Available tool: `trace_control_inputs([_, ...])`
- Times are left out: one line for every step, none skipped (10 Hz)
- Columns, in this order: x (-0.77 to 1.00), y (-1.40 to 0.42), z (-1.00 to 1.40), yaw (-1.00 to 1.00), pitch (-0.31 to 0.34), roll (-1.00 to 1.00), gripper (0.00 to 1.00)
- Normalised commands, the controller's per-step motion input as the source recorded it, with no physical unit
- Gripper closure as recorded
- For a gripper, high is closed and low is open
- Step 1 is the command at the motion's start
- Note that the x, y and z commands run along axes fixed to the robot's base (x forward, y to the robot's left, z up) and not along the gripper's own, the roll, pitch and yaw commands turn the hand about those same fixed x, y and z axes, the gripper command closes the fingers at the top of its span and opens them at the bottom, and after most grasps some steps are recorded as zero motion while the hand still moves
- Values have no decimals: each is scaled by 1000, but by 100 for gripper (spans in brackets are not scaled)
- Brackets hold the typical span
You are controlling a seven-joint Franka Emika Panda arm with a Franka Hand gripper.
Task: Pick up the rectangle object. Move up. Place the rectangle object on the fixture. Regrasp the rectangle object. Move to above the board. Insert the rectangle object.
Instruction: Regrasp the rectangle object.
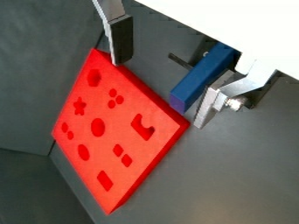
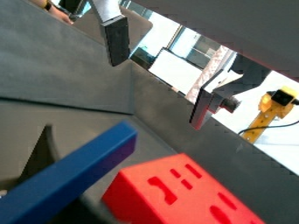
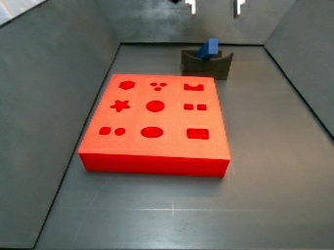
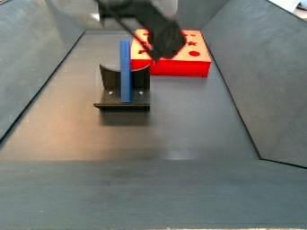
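1. Blue and matte, the rectangle object (image 4: pixel 125 70) stands on end in the fixture (image 4: pixel 120 97), its long axis close to vertical in a side view.
2. Seen in another side view, the bar (image 3: pixel 210 47) sticks up out of the dark fixture (image 3: pixel 206 64), which sits near the far wall of the grey floor (image 3: pixel 156 205).
3. Bright red-orange, the board (image 3: pixel 156 122) lies flat on the floor just beside the fixture, its shaped holes facing up.
4. High above the fixture, the gripper (image 3: pixel 214 7) hangs at the upper edge of that side view, apart from the bar.
5. In both wrist views the two silver fingers (image 1: pixel 117 35) are spread wide with nothing between them.
6. In a wrist view the bar (image 1: pixel 201 75) lies between the fingers' line of sight and the floor, beside the board's (image 1: pixel 117 131) edge, untouched by either pad.
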Motion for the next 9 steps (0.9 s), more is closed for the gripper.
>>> trace_control_inputs([-30, 8, 752, 36, 94, 57, 0])
trace_control_inputs([-22, 10, 439, 3, 106, 39, 0])
trace_control_inputs([-20, 11, 313, -7, 108, 37, 0])
trace_control_inputs([172, -773, 460, 18, 73, 1000, 0])
trace_control_inputs([163, -714, 364, 17, 70, 1000, 0])
trace_control_inputs([69, -550, 242, 16, 67, 1000, 0])
trace_control_inputs([20, -356, 122, 15, 61, 1000, 0])
trace_control_inputs([-7, -166, 68, 15, 58, 1000, 0])
trace_control_inputs([-22, -80, 54, 14, 57, 1000, 0])
